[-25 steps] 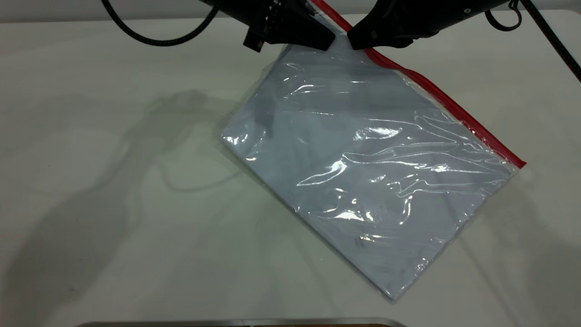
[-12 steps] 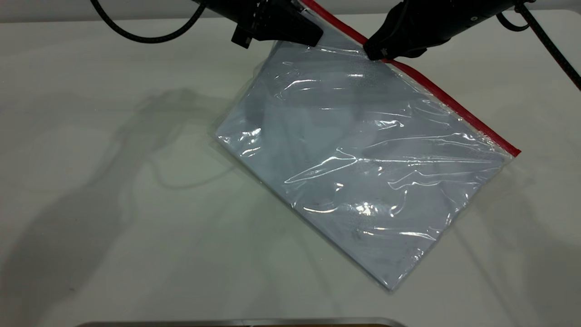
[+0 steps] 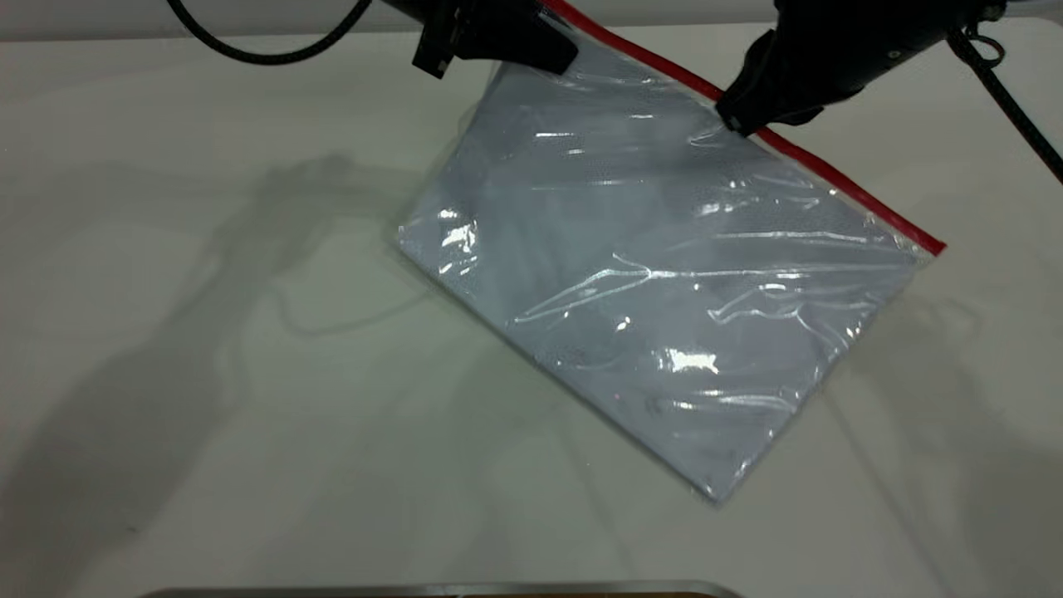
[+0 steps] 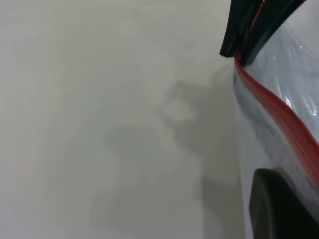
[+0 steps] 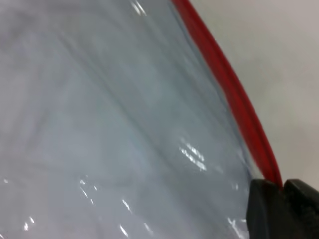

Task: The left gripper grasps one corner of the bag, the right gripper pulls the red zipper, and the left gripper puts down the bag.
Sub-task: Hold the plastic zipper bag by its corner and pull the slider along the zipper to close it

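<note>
The bag (image 3: 656,282) hangs tilted over the table (image 3: 208,374), its far corner (image 3: 531,62) lifted and its lower edge resting on the surface, smudged paper showing through the clear plastic. The left gripper (image 3: 544,54) is up at the top of the exterior view, clamped on that corner where the red zipper (image 3: 830,178) begins; in its wrist view the dark jaws meet right around the red strip (image 4: 269,99). The right gripper (image 3: 735,123) sits on the zipper partway down, jaws pinched together on the red line, and its wrist view shows the strip (image 5: 229,94) running straight into the closed tips (image 5: 281,201). Here is the relation that matters: the zipper runs in a long diagonal from the held corner down toward the viewer's right, and most of its length lies beyond the right gripper, away from the left one. So the pull, I'd judge, needs to follow that diagonal outward while the left side anchors the corner. The pinched bit of zipper itself is hidden between the tips.
</note>
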You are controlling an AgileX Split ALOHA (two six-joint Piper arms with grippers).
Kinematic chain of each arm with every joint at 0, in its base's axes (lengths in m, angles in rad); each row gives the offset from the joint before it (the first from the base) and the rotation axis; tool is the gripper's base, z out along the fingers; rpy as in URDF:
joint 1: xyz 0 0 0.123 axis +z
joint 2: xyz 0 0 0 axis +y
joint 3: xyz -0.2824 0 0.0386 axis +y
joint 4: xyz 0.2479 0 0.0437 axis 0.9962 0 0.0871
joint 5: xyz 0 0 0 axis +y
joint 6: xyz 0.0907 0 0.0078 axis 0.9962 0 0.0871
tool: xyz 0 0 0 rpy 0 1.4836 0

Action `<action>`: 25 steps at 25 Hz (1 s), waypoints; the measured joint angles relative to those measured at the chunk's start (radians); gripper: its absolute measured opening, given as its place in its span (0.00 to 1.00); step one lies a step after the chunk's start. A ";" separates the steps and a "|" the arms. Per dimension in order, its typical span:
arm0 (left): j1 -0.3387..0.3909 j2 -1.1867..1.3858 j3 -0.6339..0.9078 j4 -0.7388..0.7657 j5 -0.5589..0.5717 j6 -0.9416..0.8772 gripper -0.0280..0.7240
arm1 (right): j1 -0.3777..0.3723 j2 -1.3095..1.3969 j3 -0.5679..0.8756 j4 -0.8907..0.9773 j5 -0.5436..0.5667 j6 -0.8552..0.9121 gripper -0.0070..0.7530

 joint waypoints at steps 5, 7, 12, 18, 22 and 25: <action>0.001 0.000 -0.020 0.049 0.000 -0.002 0.11 | 0.000 0.000 0.016 0.004 -0.067 0.000 0.06; 0.001 0.000 -0.026 0.077 0.001 -0.013 0.11 | 0.000 0.000 0.026 0.005 -0.094 0.000 0.06; 0.001 0.000 -0.027 0.096 0.001 -0.033 0.11 | 0.000 0.000 0.046 0.010 -0.182 0.000 0.06; 0.001 0.000 -0.027 0.128 -0.002 -0.035 0.11 | 0.003 0.000 0.055 0.060 -0.282 0.000 0.06; 0.001 0.000 -0.027 0.144 -0.004 -0.039 0.11 | 0.005 0.000 0.055 0.095 -0.317 0.000 0.06; 0.001 0.000 -0.027 0.158 -0.012 -0.063 0.11 | 0.006 0.000 0.055 0.106 -0.337 0.000 0.06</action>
